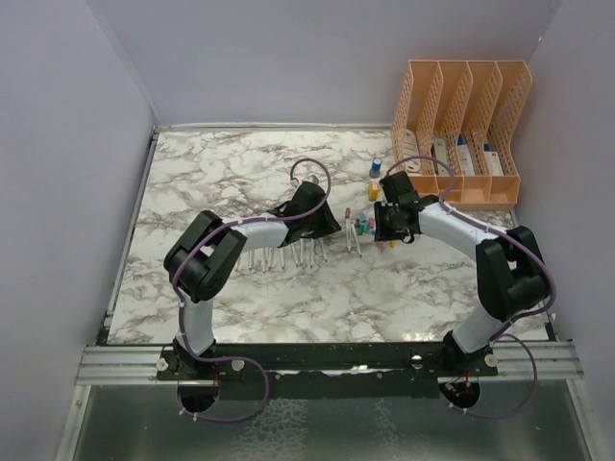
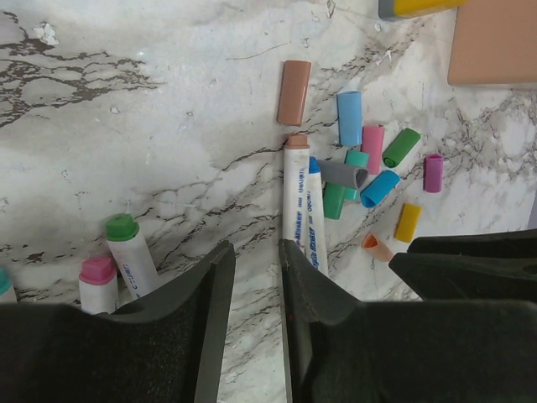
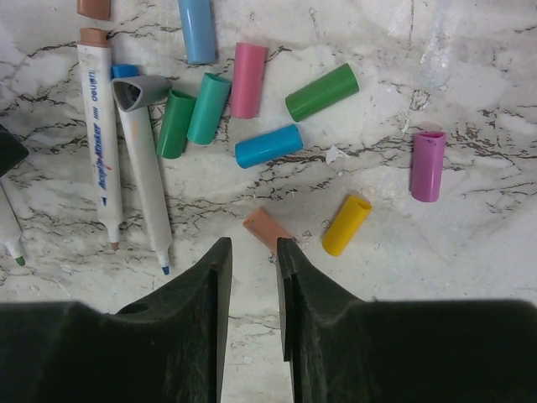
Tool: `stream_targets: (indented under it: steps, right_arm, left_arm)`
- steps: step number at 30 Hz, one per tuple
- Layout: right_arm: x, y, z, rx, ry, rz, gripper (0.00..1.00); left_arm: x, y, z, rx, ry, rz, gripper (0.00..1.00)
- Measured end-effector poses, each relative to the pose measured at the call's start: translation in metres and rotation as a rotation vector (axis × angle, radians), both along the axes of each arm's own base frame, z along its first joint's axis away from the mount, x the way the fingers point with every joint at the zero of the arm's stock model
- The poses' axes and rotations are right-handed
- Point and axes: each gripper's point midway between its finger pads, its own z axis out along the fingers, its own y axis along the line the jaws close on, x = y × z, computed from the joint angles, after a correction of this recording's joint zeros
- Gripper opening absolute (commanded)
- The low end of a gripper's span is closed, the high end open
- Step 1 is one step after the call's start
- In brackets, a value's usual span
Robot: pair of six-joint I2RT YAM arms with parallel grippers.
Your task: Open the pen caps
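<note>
Between the right claw's [image 3: 254, 248] slightly spread, empty fingers lies bare table [image 3: 470, 252], with a salmon cap [image 3: 267, 228] just past the tips and a yellow cap [image 3: 346, 225] beside it. Further out, loose caps [image 3: 268, 145] lie near two pens [image 3: 99, 143], one lettered in blue with "Marker" legible and the rest too small to read. Open table runs right of the purple cap [image 3: 427, 165], a brown cap [image 3: 94, 7] is cut off at the top edge, and the left claw [image 2: 258, 252], also narrowly spread and empty, hides the lower barrel of a green-ended pen [image 2: 122, 228].
</note>
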Motion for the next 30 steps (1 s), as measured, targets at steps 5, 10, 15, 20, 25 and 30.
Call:
stream_targets:
  steps: [5,10,15,20,25,30]
  right_arm:
    - [0.0,0.0,0.0,0.0,0.001,0.0,0.31]
    - [0.0,0.0,0.001,0.001,-0.002,0.0,0.42]
    - [0.004,0.002,0.015,0.014,-0.033,0.0,0.7]
    - [0.013,0.005,0.055,0.063,-0.146,-0.003,0.99]
    - [0.024,0.004,0.112,0.121,-0.329,-0.039,0.99]
    - [0.031,-0.006,0.165,0.154,-0.504,-0.097,0.99]
  left_arm:
    - [-0.004,0.007,0.002,0.019,0.009,0.012,0.37]
    - [-0.002,0.016,0.035,0.002,-0.048,0.036,0.66]
    - [0.001,0.031,0.092,-0.037,-0.162,0.066,0.99]
    - [0.001,0.053,0.137,-0.047,-0.257,0.093,0.99]
    - [-0.01,0.097,0.171,0.039,-0.36,0.163,0.99]
    - [-0.033,0.149,0.23,0.092,-0.543,0.267,0.99]
